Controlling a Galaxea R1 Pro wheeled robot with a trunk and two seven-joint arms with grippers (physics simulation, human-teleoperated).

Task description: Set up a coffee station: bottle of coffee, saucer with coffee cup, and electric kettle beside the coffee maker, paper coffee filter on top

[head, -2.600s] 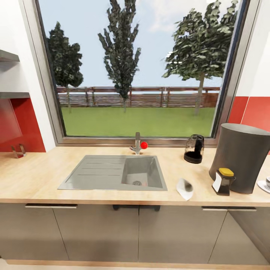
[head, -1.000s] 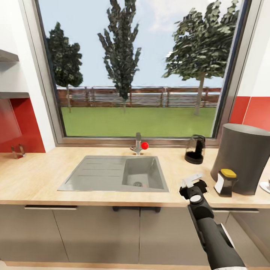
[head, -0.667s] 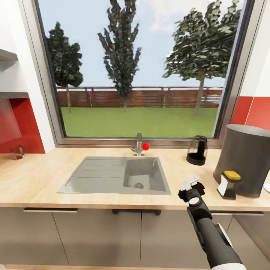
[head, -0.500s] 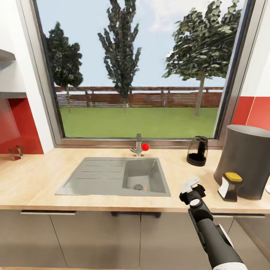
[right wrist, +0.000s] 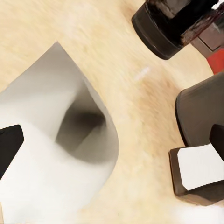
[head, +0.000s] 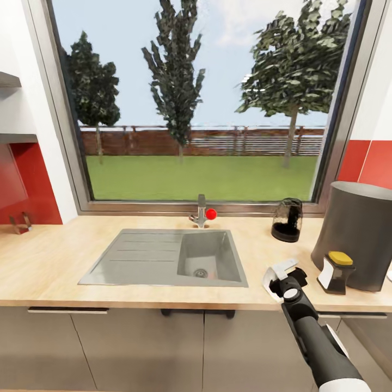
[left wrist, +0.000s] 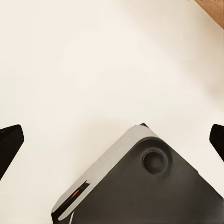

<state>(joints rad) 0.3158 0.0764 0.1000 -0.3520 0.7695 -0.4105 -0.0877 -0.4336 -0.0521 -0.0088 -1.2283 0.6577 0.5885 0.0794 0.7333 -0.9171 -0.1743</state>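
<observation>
Now hovering right gripper over paper coffee filter on countertop, fingers spread, left gripper's fingers parted too.

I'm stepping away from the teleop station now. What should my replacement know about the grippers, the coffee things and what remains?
Right gripper: at the paper coffee filter near the counter's front edge; whether it grips is unclear.
Left gripper: open, holding nothing.
Coffee maker stands on the countertop with the bottle of coffee in front of it. Electric kettle is by the window.
Done: bottle beside the maker.
Left: filter onto the maker, kettle closer, saucer and cup to check.
</observation>
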